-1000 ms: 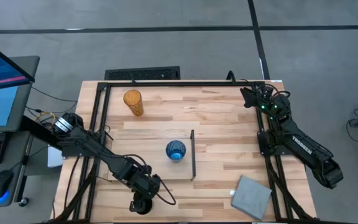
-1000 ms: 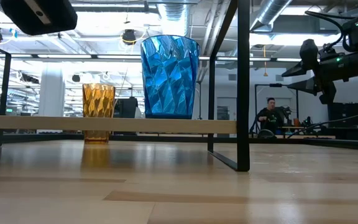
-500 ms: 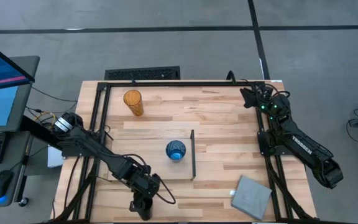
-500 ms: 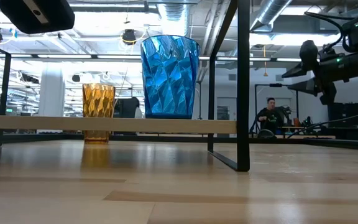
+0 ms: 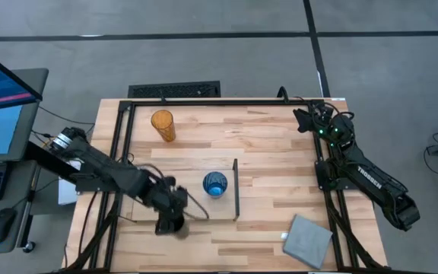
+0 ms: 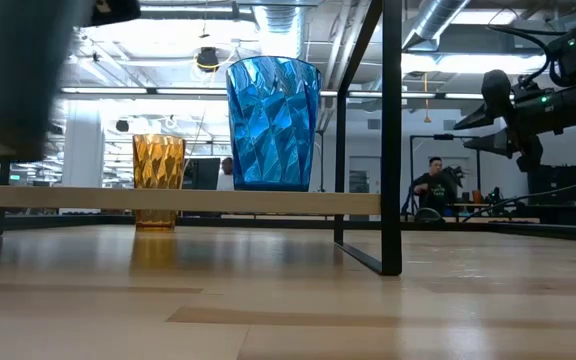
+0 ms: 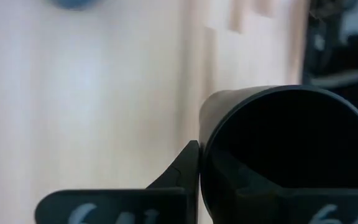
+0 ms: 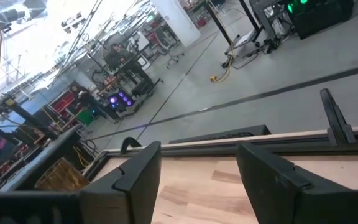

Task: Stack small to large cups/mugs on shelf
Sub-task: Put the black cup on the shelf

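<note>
My left fingers (image 5: 169, 223) are clamped on the black cup (image 7: 288, 152), at seven o'clock from the blue cup (image 5: 214, 183) on the shelf (image 5: 196, 209). The orange tumbler (image 5: 163, 125) stands at eleven o'clock on the bench (image 5: 272, 144). My right fingers (image 5: 301, 119) wait apart at two o'clock.

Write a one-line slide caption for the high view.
Left gripper shut on short black cup beside pale plywood shelf holding translucent blue cup.

The surface (image 5: 272, 144) is pale wood in jointed strips with a smooth, faintly sheened finish, and the shelf (image 5: 204, 211) is pale plywood. The blue cup (image 6: 273, 122) is glossy, translucent faceted plastic, the orange tumbler (image 6: 158, 180) likewise translucent and ribbed. The black cup (image 7: 291, 152) looks smooth and matt.
</note>
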`<move>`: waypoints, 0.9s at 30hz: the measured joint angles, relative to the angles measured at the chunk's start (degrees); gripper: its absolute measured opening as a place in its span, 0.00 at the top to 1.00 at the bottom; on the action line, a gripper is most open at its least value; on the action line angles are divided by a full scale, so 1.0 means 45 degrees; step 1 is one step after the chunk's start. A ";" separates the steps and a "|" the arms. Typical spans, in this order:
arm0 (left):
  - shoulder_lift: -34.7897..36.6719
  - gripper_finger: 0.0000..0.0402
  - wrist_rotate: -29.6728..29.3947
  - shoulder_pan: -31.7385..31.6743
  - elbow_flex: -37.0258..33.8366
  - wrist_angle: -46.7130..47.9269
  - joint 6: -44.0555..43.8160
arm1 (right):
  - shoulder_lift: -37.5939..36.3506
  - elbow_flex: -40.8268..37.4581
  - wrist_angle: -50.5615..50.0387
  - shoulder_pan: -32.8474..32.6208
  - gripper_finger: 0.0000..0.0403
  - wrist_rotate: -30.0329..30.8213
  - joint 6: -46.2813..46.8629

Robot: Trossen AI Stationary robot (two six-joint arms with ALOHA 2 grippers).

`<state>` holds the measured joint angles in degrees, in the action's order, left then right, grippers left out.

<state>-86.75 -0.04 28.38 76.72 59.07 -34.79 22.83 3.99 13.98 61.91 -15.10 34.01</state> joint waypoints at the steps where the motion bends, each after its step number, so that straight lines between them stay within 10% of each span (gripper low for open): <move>1: 0.0260 1.00 -0.0311 -0.0205 0.0002 0.0221 0.0000 | 0.0005 0.0000 0.0005 0.0000 0.43 0.0022 -0.0002; 16: 0.1358 1.00 -0.1114 -0.4833 0.0002 0.1827 0.1040 | 0.0002 0.0000 0.0013 0.0000 0.43 0.0036 -0.0002; 27: 0.1335 1.00 -0.1092 -0.4982 0.0002 0.2221 0.0992 | 0.0002 0.0000 0.0005 0.0015 0.43 0.0602 -0.0022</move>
<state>-80.75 -4.95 5.96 76.73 69.06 -30.32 22.84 3.99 14.00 61.98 -12.39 33.91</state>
